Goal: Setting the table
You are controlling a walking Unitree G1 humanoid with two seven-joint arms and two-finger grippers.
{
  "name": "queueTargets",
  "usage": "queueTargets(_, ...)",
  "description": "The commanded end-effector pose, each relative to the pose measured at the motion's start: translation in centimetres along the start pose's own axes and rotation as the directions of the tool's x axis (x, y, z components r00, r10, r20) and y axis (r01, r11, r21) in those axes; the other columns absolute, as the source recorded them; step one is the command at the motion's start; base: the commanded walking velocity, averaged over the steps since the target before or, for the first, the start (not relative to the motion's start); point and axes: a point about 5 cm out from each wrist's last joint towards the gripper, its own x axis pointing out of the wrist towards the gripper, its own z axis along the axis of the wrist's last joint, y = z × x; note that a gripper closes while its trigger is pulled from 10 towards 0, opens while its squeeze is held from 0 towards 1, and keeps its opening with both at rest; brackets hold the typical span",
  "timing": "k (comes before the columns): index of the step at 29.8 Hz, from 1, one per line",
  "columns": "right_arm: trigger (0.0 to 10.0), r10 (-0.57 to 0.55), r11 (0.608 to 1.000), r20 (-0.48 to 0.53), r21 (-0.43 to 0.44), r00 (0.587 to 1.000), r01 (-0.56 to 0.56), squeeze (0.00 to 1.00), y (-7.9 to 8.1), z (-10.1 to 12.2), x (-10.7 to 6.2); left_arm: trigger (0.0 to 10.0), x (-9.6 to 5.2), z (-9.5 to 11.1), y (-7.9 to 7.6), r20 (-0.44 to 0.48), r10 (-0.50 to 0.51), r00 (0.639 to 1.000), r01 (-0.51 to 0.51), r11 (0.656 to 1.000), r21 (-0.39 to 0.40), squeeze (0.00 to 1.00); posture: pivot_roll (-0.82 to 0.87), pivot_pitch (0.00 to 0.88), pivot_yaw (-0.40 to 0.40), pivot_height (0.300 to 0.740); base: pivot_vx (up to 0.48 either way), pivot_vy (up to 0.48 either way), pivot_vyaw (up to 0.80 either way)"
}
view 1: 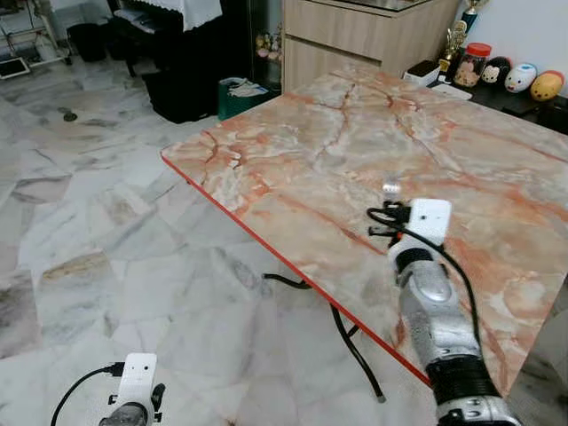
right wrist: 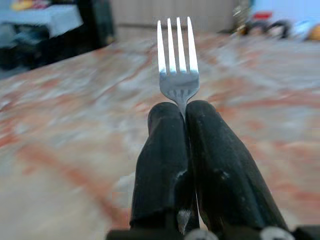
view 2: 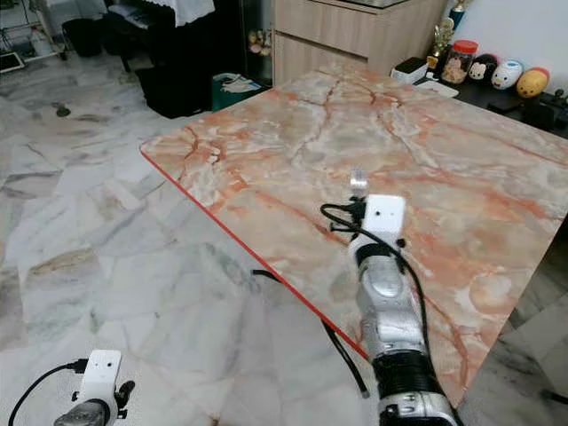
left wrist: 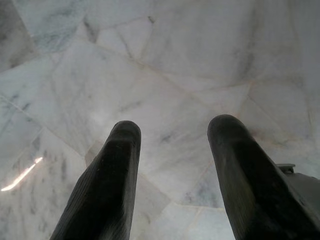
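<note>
Underfoot, a grey-veined white marble floor (view 1: 106, 222), spreading from 6 o'clock round to 11. Across the right of the head views, a wide desk (view 1: 355, 151) of orange-and-cream marble pattern with a red edge, on thin black folding legs. Beyond its far corner, at about 12 o'clock, a pale wooden cabinet (view 1: 355, 31). At 1 to 2 o'clock past the desk, a row of small things: a red-lidded jar (view 1: 472, 62) with contents too small to tell, then round painted figurines (view 1: 524, 80). At 11 o'clock, a green box (view 1: 238, 96) with papers on top. Over the desk's near side, at about 4 o'clock, the right claw (right wrist: 186, 120), fingers pinched tight on a silver fork (right wrist: 177, 60), tines pointing up and away. Down at 7 o'clock above the floor, the left claw (left wrist: 172, 145), fingers spread apart and holding nothing.
</note>
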Motion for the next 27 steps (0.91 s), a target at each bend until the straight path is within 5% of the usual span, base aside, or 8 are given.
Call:
queueTargets(1, 10.0, -0.03, 1.0, 0.04, 0.006, 0.999, 0.03, 0.0, -0.6, 0.6, 0.2, 10.0, -0.1, -0.3, -0.8, -0.005, -0.024, 1.0, 0.024, 0.999, 0.027, 0.0, -0.02, 0.0, 0.014, 0.74, 0.0, 0.0, 0.0)
queueTargets(27, 10.0, -0.047, 0.999, 0.167, 0.026, 0.985, 0.043, 0.0, -1.0, 1.0, -0.5, 10.0, -0.1, 0.3, -1.3, 0.067, -0.019, 0.998, 0.019, 1.0, 0.0, 0.0, 0.04, 0.0, -0.049, 0.74, 0.0, 0.0, 0.0)
